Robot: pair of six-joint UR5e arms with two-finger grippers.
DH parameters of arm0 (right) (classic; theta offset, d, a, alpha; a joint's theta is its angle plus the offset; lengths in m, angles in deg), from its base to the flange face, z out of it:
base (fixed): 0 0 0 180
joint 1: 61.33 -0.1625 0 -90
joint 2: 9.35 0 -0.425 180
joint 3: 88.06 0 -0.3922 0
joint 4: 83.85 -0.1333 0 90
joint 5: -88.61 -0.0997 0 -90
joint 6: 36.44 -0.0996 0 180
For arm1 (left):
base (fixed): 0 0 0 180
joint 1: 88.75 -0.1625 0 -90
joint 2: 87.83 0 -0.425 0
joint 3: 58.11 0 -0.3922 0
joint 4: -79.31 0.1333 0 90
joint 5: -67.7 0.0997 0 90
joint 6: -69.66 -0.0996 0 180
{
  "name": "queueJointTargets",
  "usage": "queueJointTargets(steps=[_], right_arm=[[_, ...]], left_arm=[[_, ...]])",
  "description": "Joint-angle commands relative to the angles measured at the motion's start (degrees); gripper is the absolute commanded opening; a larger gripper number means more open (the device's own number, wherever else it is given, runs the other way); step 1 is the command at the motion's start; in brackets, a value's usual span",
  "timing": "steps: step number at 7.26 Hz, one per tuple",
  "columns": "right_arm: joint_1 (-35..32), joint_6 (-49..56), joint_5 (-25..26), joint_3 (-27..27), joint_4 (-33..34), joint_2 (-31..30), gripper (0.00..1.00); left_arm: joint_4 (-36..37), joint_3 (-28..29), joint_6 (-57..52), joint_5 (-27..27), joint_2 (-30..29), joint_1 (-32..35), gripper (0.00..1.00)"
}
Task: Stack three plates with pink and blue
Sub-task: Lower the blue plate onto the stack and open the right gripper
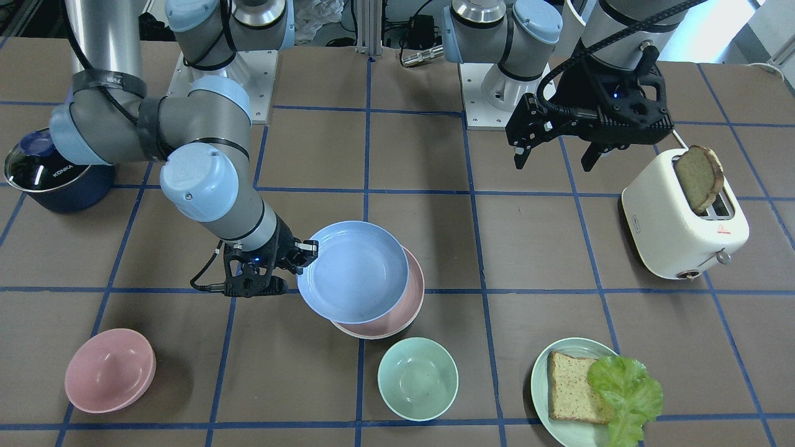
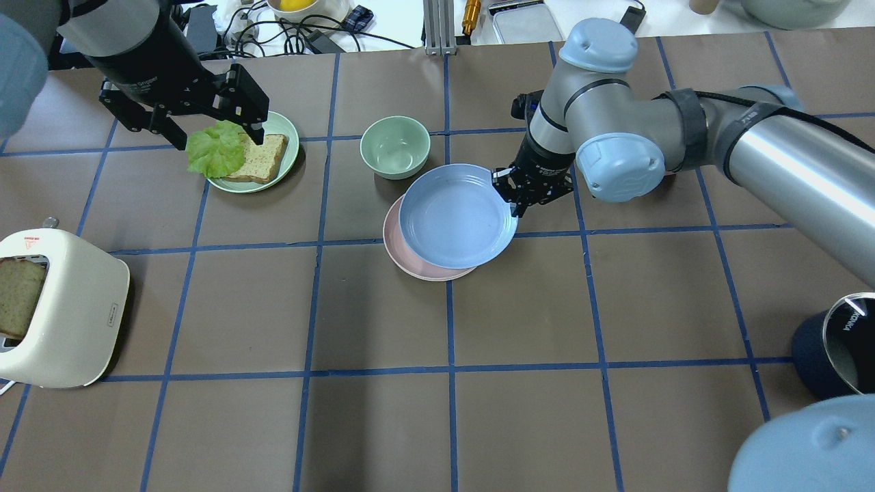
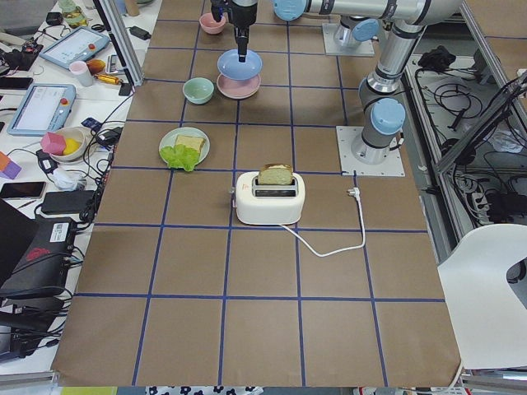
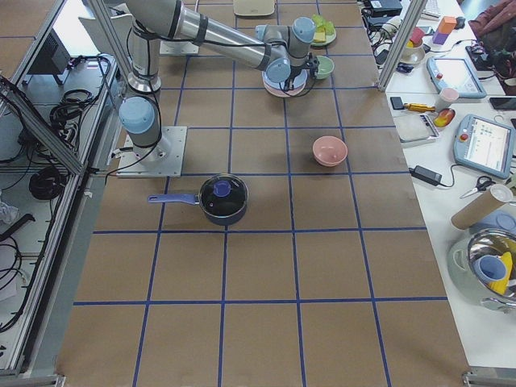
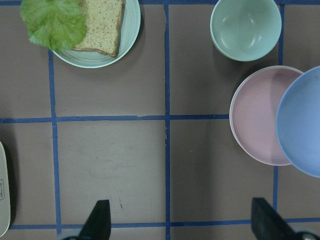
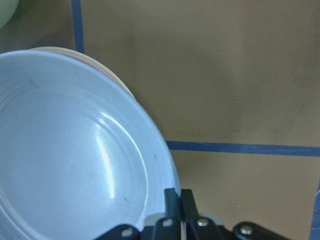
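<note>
Right gripper (image 1: 307, 251) is clamped on the rim of the blue plate (image 1: 354, 270), which is held over the pink plate (image 1: 415, 297) but set off to one side, so the two are not lined up. A pale rim, maybe the white plate (image 6: 107, 71), is seen under the pink one. If the blue plate is let go now, it may be dropped crooked, tipped on the pink rim, and slid off onto the table. The stack could also be bumped toward the green bowl (image 1: 417, 379) just beside it. Only a thin edge is pinched, so the plate could be lost early. Left gripper (image 1: 554, 162) is seen open, well apart.
</note>
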Motion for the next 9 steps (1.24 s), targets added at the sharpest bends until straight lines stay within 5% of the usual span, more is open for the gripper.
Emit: queueJointTargets(steps=[1,9], right_arm=[[-1.4,-1.4,-0.3,0.2,2.0,1.7,0.0],[-2.3,-0.8,-0.6,1.9,2.9,4.9,0.0]], left_arm=[[0.0,0.0,-0.1,0.2,0.0,0.0,1.0],[0.1,0.0,-0.3,0.1,0.0,0.0,1.0]])
